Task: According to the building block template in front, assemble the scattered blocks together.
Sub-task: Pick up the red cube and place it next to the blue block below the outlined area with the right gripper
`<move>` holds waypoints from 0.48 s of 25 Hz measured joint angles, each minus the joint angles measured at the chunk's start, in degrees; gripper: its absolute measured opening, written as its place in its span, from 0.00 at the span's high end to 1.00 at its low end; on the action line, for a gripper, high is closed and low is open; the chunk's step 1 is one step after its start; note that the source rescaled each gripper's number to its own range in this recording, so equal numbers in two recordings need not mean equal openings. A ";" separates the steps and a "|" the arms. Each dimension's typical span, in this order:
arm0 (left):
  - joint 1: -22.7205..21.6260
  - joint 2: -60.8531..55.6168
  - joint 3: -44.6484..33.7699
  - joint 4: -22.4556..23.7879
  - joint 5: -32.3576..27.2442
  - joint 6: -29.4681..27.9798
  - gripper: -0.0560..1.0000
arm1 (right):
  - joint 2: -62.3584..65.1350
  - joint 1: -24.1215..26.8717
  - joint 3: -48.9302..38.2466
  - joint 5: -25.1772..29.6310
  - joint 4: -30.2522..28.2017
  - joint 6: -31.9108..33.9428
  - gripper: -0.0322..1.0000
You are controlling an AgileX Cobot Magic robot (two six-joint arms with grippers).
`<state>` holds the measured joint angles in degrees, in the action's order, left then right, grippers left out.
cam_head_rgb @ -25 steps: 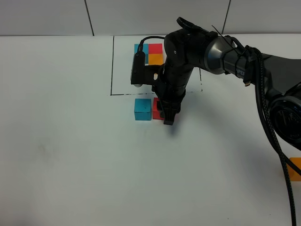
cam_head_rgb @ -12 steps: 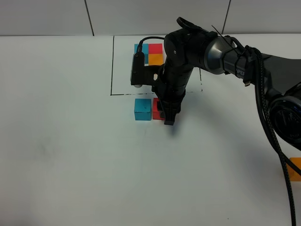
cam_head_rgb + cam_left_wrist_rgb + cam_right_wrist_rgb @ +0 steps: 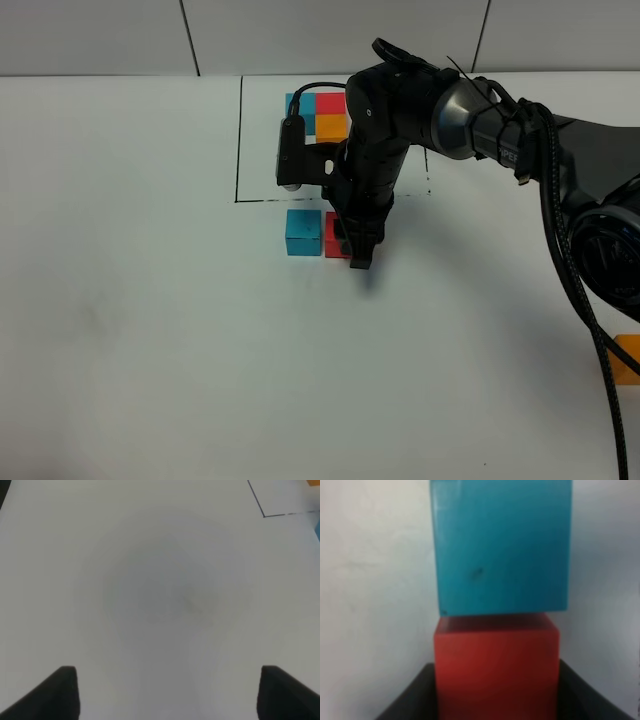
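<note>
- Red cube [image 3: 334,246] sits on the white table [image 3: 150,320], just outside the black drawn rectangle [image 3: 240,140], at 6 o'clock from the building block template [image 3: 330,103].
- The template lies inside the rectangle's 12 o'clock end. Its blue cube is at 9 o'clock of its red one and its orange at 6 o'clock, and the arm partly covers it.
- Teal-blue cube [image 3: 303,232] touches the red cube at its 9 o'clock side, slightly skewed in the right wrist view.
- Orange cube [image 3: 628,358] lies well apart at 4 o'clock, by the view's edge.
- Right gripper [image 3: 360,255] is clenched, its fingers at the red cube's 12 and 6 o'clock sides. Whether it pinches the cube cannot be told.
- Left gripper [image 3: 167,695] is released, fingers spread wide above the table.
</note>
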<state>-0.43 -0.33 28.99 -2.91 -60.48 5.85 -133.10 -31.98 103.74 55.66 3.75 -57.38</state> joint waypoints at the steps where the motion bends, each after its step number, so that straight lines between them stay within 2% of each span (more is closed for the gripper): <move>1: 0.00 0.00 0.00 0.00 0.00 0.00 0.32 | 0.00 0.00 0.00 -0.05 0.00 0.00 0.95; 12: 0.00 0.00 0.00 0.00 0.00 0.00 0.32 | 0.00 0.00 0.00 -0.42 0.00 0.00 0.95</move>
<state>-0.43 -0.33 28.99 -2.91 -60.48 5.85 -133.10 -31.98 103.74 55.25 3.75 -57.38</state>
